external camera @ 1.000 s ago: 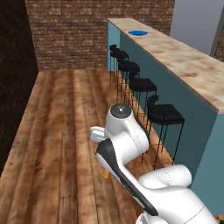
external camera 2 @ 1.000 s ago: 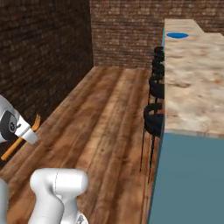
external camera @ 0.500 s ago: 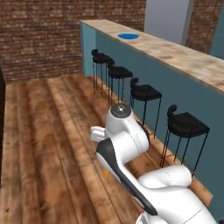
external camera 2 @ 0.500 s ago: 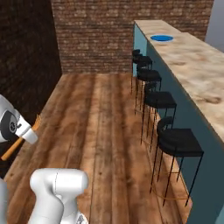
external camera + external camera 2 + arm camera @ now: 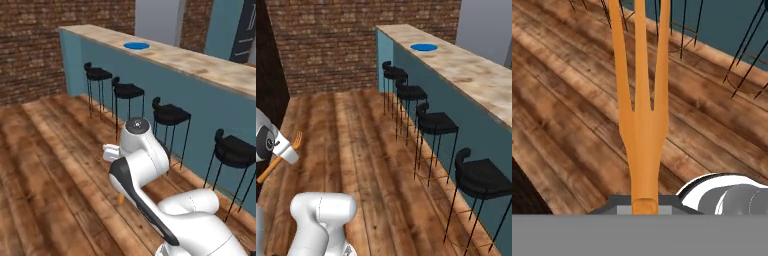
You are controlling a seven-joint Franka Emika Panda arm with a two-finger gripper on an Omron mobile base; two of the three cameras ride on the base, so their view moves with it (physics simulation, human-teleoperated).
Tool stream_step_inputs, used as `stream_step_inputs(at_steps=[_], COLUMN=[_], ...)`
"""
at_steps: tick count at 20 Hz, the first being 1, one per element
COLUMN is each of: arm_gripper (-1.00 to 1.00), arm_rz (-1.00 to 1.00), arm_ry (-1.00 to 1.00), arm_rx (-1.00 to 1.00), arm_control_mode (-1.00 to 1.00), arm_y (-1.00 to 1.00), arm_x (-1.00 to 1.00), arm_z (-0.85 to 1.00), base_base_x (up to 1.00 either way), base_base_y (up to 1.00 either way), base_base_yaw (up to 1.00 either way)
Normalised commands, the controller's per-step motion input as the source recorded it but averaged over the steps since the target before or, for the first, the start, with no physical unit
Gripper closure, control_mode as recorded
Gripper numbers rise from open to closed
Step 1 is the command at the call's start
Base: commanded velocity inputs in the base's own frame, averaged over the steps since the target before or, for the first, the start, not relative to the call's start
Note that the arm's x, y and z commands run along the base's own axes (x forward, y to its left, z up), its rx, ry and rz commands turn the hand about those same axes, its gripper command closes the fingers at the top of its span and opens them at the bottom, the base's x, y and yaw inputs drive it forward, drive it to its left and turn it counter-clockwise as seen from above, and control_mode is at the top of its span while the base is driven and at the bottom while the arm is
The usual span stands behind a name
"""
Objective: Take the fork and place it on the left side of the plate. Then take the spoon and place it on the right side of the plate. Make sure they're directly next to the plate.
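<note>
Across the wooden floor (image 5: 356,150), a long teal bar with a light tabletop (image 5: 466,65) is seen running toward the brick wall (image 5: 331,45). Four black stools (image 5: 438,122) are lined up along its front, on the floor side. The plate (image 5: 424,47) is seen lying flat on the tabletop toward its far end, also visible in the left base view (image 5: 136,45); it is well apart from the arm. The fork (image 5: 643,110) is carried high over the floor, far from the plate: in the hand view its three tines point away from the camera, with the handle running down between the jaws. In the right base view the fork (image 5: 297,140) sticks out past the white hand, tines up, handle angled down-left. The jaws are closed on the fork handle. Fingertips themselves can be made out at the bottom of the hand view.
</note>
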Motion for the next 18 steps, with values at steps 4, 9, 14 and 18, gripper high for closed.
stream_step_inputs(at_steps=[4,9,14,18], arm_gripper=[1.0,1.0,1.0,1.0], arm_rz=[0.0,0.0,0.0,0.0], arm_ry=[0.0,0.0,0.0,0.0], arm_rx=[0.0,0.0,0.0,0.0], arm_control_mode=[1.0,1.0,1.0,1.0], arm_y=[0.0,0.0,0.0,0.0], arm_x=[0.0,0.0,0.0,0.0], arm_z=[0.0,0.0,0.0,0.0], base_base_x=[1.0,1.0,1.0,1.0], base_base_y=[1.0,1.0,1.0,1.0], base_base_yaw=[-0.44,-0.45,-0.36,-0.38])
